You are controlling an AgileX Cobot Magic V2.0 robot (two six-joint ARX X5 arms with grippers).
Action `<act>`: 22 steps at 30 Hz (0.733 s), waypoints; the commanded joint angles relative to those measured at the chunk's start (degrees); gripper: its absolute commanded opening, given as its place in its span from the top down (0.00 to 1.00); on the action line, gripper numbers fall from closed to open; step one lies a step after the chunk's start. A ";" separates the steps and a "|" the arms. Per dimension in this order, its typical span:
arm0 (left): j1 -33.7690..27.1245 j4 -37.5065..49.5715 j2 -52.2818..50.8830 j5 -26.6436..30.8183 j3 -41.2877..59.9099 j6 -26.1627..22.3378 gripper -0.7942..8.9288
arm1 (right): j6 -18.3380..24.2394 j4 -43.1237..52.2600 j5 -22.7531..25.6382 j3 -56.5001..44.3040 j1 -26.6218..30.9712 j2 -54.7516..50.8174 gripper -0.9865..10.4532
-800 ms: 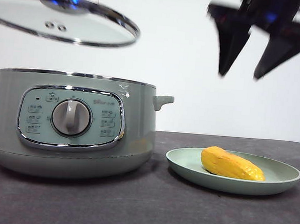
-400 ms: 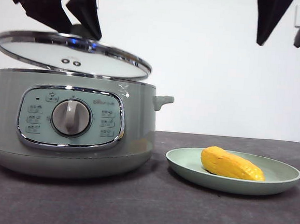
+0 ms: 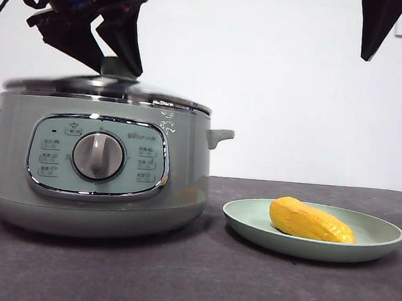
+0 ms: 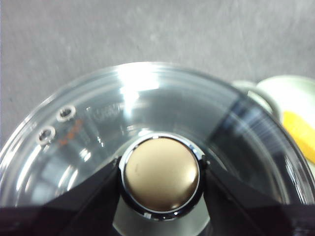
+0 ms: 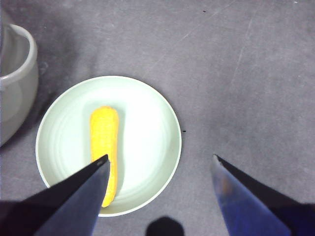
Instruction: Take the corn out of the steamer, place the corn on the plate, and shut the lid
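left gripper point(image 3: 117, 64) clamped on lid point(image 3: 108, 87) knob, seating it on the steamer point(image 3: 95, 163) rim to finish closing | right gripper point(image 5: 160, 164) jaws apart, empty, high above plate point(image 3: 375, 241) | corn point(image 3: 310, 220) lies on plate, tabletop point(image 3: 190, 282) beside steamer

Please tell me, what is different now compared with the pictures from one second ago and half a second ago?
The left gripper, shut on the knob, lowered the lid from high above the steamer down onto its rim, where it now seems seated. The right gripper, jaws open, rose toward the top of the front view. The corn stayed lying on the plate, and the steamer stayed in place.
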State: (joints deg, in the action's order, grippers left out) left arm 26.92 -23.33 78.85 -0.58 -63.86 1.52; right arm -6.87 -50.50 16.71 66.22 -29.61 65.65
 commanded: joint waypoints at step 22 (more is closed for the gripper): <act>0.15 -1.16 -3.82 0.50 -0.81 1.66 0.47 | -0.55 0.26 0.13 -0.28 0.04 0.00 0.61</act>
State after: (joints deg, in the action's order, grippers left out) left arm 26.96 -24.84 76.60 -0.19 -64.42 2.44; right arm -6.87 -50.52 16.71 66.22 -29.61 65.65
